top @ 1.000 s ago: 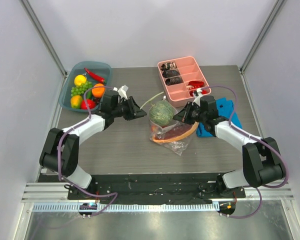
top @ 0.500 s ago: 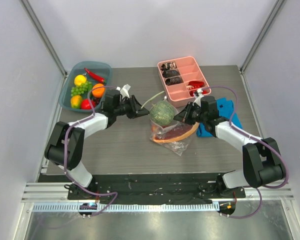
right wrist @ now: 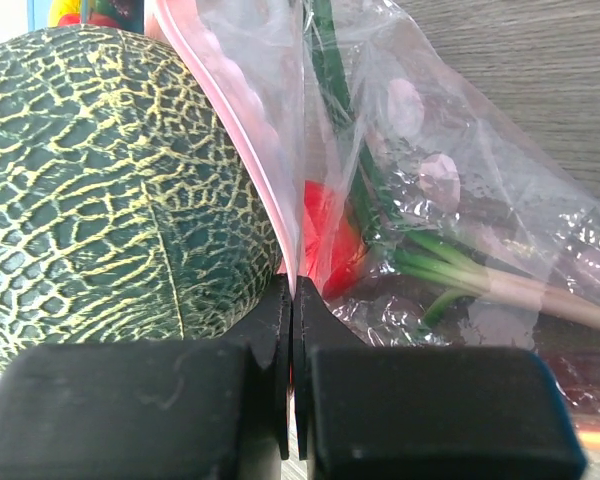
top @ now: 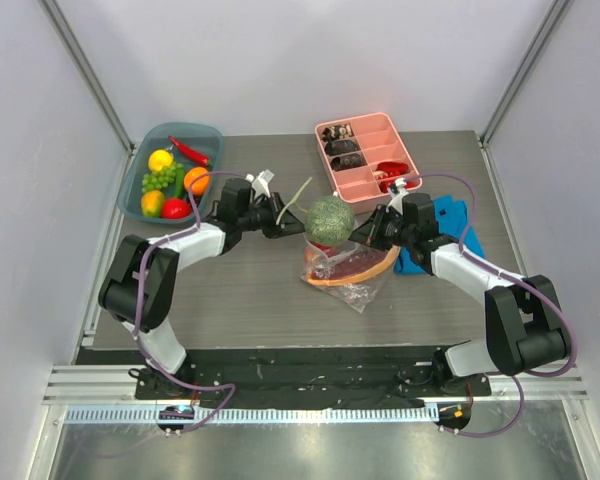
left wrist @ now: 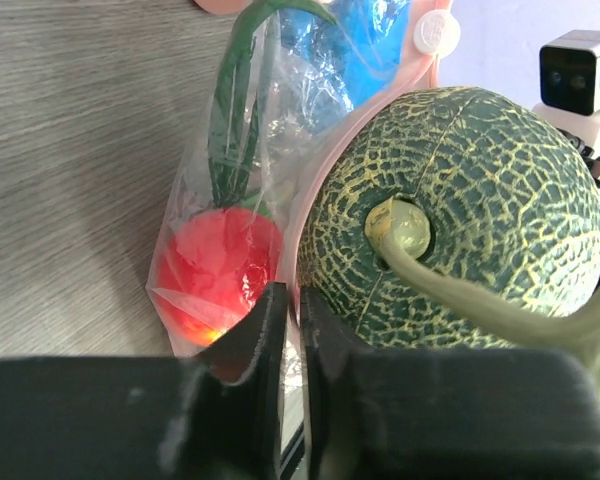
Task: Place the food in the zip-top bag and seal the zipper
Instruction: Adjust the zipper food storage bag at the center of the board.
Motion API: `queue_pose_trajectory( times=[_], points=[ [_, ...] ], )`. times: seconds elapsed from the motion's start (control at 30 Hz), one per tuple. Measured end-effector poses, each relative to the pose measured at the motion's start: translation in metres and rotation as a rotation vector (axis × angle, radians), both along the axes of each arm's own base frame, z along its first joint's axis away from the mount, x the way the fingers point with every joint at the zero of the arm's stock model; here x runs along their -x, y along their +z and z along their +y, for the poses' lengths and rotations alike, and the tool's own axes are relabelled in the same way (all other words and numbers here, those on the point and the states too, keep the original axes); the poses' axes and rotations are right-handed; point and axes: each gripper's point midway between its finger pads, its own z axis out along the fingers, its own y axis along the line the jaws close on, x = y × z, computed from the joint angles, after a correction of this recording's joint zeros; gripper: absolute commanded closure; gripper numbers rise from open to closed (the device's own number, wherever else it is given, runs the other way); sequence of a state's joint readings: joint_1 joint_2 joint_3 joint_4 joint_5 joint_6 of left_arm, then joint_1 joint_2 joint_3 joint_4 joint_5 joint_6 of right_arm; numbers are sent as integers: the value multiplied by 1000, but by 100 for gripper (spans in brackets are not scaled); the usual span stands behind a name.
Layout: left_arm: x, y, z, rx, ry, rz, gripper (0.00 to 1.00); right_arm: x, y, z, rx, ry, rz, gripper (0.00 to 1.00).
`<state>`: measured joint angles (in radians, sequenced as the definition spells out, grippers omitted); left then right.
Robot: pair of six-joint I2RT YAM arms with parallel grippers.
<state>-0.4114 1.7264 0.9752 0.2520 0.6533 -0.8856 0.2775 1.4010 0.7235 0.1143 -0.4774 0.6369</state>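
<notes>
Okay, I'm pinching the rim of the zip-top bag in the left gripper and right gripper, both closed on it, melon sitting between them.

Just left of the melon, the gripper pinches the bag's pink zipper; the white slider sits above the melon.

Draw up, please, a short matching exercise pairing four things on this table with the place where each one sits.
Things:
1. green netted toy melon
2. red toy chili pepper
3. blue folded cloth
4. pink divided plastic tray

Places:
A. in the teal plastic bin, far left
B. at the grey table's far edge, middle
C. at the mouth of the clear plastic zip-top bag
D. on the right side

Pairs: 1-C, 2-A, 3-D, 4-B
</notes>
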Motion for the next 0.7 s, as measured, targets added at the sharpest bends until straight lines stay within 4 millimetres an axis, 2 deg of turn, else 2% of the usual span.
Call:
queue_pose_trajectory(
  times=[0.03,0.2,0.37,0.53,0.6,0.7],
  points=[
    [0,0,0,-2,-2,-1,100,0,0,0,-1,0,-1,99],
    [0,-3,2,-23,-2,-7,100,-1,2,0,-3,0,-9,99],
    [-2,1,16,-84,26,-45,100,-2,1,0,1,2,-13,99],
    [-3,41,26,-129,29,-173,100,-5,10,-2,18,6,-15,99],
    [-2,61,29,-150,27,-232,100,-9,26,-1,23,12,-38,99],
    [0,87,32,-173,20,-315,100,-16,65,0,20,22,-112,99]
  ],
)
